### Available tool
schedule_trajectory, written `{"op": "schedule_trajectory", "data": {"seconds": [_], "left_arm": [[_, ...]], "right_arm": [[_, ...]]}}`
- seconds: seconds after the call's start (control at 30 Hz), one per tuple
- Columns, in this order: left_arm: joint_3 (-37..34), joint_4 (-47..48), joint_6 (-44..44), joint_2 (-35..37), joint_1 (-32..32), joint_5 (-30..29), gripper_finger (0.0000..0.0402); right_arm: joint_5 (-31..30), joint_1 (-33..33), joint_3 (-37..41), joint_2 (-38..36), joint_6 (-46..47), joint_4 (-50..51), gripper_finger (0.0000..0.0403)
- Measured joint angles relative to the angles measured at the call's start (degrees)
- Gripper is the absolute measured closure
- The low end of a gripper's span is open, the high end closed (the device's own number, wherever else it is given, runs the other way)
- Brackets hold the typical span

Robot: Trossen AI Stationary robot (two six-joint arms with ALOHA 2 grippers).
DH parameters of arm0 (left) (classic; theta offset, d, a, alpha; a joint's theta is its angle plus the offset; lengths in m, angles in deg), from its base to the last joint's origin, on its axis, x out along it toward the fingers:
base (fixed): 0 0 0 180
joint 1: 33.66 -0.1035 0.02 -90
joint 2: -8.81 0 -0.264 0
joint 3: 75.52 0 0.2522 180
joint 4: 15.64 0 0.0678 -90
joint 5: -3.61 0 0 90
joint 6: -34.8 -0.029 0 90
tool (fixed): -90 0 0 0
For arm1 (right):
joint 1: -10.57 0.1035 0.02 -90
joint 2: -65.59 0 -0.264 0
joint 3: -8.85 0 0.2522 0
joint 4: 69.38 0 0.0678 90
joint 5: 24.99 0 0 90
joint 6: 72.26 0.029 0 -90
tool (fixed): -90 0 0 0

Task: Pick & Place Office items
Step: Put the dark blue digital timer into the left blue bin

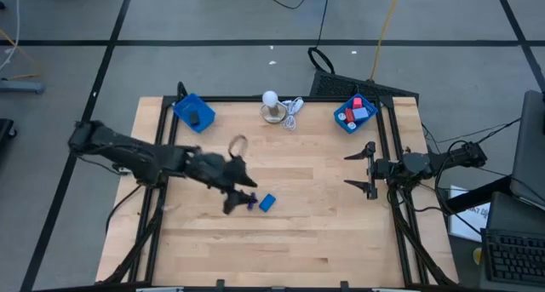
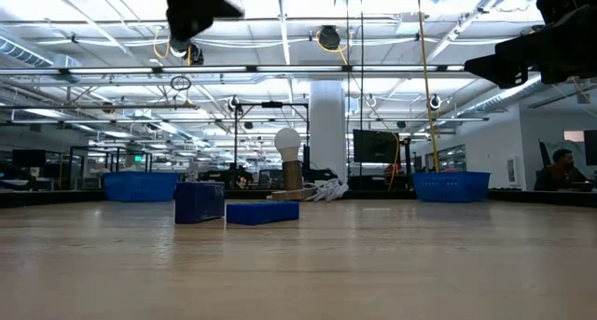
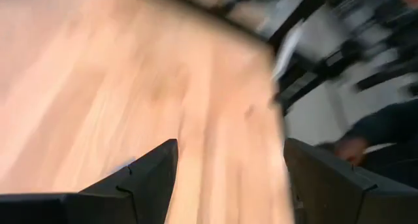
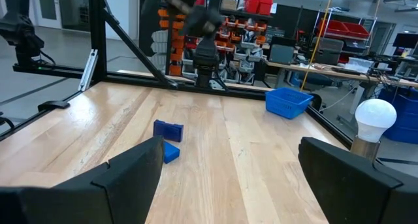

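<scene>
Two blue blocks lie side by side on the table near its middle: a dark blue one [image 1: 249, 200] [image 2: 199, 201] [image 4: 168, 129] and a flatter, lighter blue one [image 1: 267, 203] [image 2: 262, 212] [image 4: 170, 152]. My left gripper [image 1: 243, 192] [image 3: 228, 178] hangs open just left of them, raised well above the table [image 2: 196, 7]. Nothing is between its fingers. My right gripper [image 1: 351, 170] [image 4: 228, 165] waits open at the table's right side, pointing left. A dark grey piece sits in the far-left blue tray [image 1: 194, 111]. Red and light blue pieces sit in the far-right blue tray [image 1: 355, 113].
A white bulb on a round base [image 1: 271, 105] [image 2: 287, 147] [image 4: 374, 119] with white cord [image 1: 294, 111] stands at the far edge between the trays. A thin loop [image 1: 237, 143] of cable sticks out from my left gripper above the table. A black frame edges the table.
</scene>
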Motion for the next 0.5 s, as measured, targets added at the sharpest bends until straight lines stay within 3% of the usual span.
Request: {"op": "schedule_trajectory", "data": {"seconds": [0.2, 0.5], "left_arm": [[7.35, 12.98, 14.81, -12.7, 3.5, -2.76, 0.0119], [7.87, 22.09, 34.66, -25.38, 6.62, -1.91, 0.0119]], "right_arm": [[0.02, 0.02, 0.0, 0.0, 0.0, 0.0, 0.006], [0.01, 0.02, 0.0, 0.0, 0.0, 0.0, 0.006]]}}
